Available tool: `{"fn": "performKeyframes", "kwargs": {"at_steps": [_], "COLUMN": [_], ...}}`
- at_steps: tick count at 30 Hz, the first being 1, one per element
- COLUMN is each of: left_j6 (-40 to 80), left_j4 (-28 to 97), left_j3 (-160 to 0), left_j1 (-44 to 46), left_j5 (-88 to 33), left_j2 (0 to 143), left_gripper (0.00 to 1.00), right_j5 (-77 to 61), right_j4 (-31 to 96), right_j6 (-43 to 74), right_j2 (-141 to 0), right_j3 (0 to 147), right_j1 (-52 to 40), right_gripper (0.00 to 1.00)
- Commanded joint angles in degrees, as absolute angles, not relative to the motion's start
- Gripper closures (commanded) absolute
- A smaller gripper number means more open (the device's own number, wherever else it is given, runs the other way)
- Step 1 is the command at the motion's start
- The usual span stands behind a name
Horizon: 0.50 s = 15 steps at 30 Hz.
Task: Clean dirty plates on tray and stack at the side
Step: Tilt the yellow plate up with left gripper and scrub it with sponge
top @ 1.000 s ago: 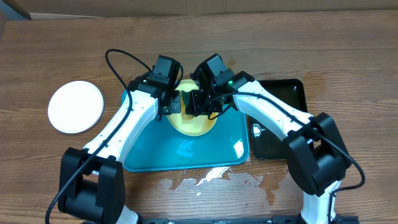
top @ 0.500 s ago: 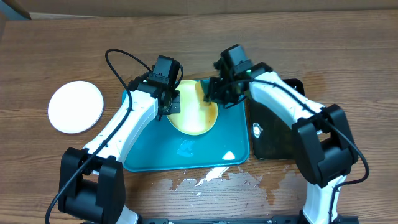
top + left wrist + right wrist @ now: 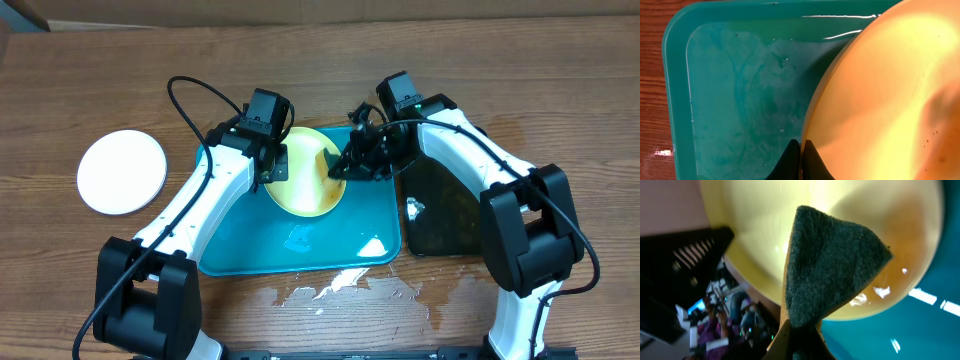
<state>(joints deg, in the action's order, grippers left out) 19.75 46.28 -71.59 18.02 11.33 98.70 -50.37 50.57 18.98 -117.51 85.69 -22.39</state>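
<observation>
We see the left arm (image 3: pixel 195 205) reaching up from the near-left corner, elbow out, forearm angling in over the turquoise tray (image 3: pixel 250 250). The left end effector (image 3: pixel 276 166) is pinched tight on the left rim of the pale yellow plate (image 3: pixel 305 190). The wrist view shows the two fingertips meeting on that edge, with a shadow beneath the rim on the tray floor.

The right arm (image 3: pixel 470 150) arches up from the near-right corner, crosses above the black tray (image 3: pixel 445 215) and bends back leftward. The right end effector (image 3: pixel 799 342) is clamped on a green scouring sponge (image 3: pixel 832 270), which stands over the plate's right side. We cannot tell whether the sponge touches the plate.

The plate sits at the tray's far end, close to the far rim, so the two end effectors are crowded near each other there. The near half of the tray lies bare and wet. The black tray lies just beside the turquoise one on the right. A white plate (image 3: pixel 122 171) rests on the bench (image 3: pixel 560 90) to the left, apart from the tray.
</observation>
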Motion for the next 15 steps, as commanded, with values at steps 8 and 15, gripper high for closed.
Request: {"fn": "performKeyframes", "kwargs": {"at_steps": [8,15], "left_j6": [20.8,20.78], "left_j4": [45.89,45.91], "left_j3": [-73.17,-73.17], "left_j1": [18.02,18.02], "left_j5": [12.43,12.43], "left_j2": [99.2,99.22], "left_gripper": [0.96,0.96], "right_j5": [-54.0,-44.64], "right_j4": [53.34,56.36], "right_j6": [14.57,15.38], "right_j2": [-116.27,-116.27], "right_j3": [85.54,85.54], "right_j1": [-27.35,-28.77], "right_gripper": [0.96,0.96]}}
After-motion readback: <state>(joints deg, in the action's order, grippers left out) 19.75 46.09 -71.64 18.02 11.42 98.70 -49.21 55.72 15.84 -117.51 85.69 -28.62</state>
